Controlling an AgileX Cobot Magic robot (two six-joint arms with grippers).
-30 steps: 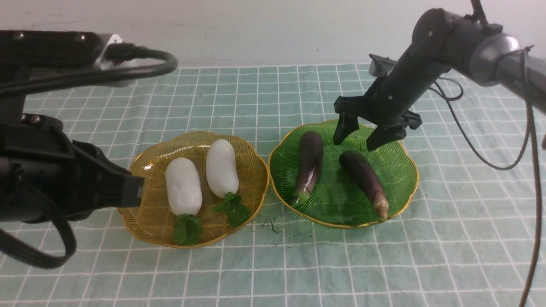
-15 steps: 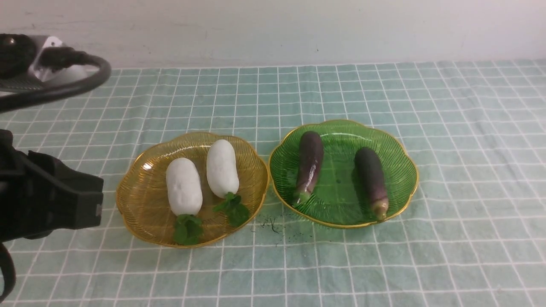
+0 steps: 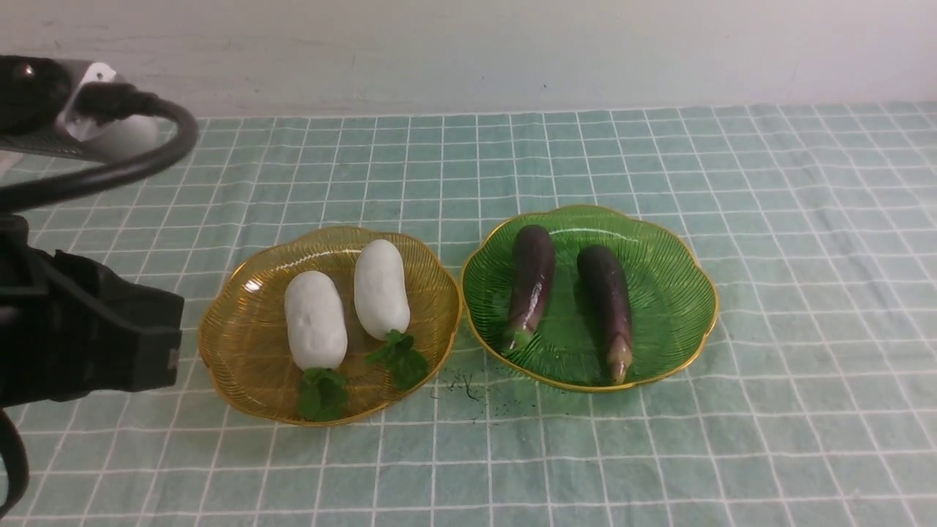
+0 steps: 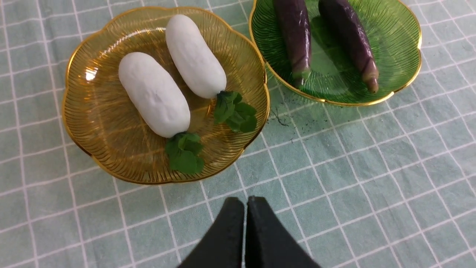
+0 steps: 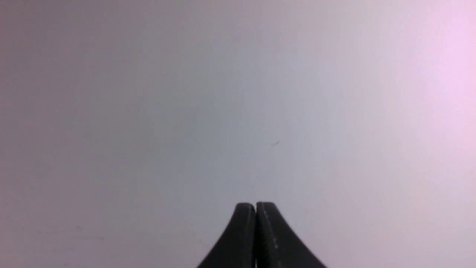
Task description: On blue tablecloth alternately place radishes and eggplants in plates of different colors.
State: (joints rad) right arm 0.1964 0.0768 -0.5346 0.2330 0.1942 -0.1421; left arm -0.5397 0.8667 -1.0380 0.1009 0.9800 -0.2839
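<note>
Broadly, the blue tablecloth covers the worktop. The amber plate and the green plate sit on it just beside each other. The amber plate holds the left radish and right radish; the green holds the left eggplant and right eggplant. The left fingers are pressed together, empty, above the cloth near the amber plate. The right fingers are likewise closed, facing a blank surface.
</note>
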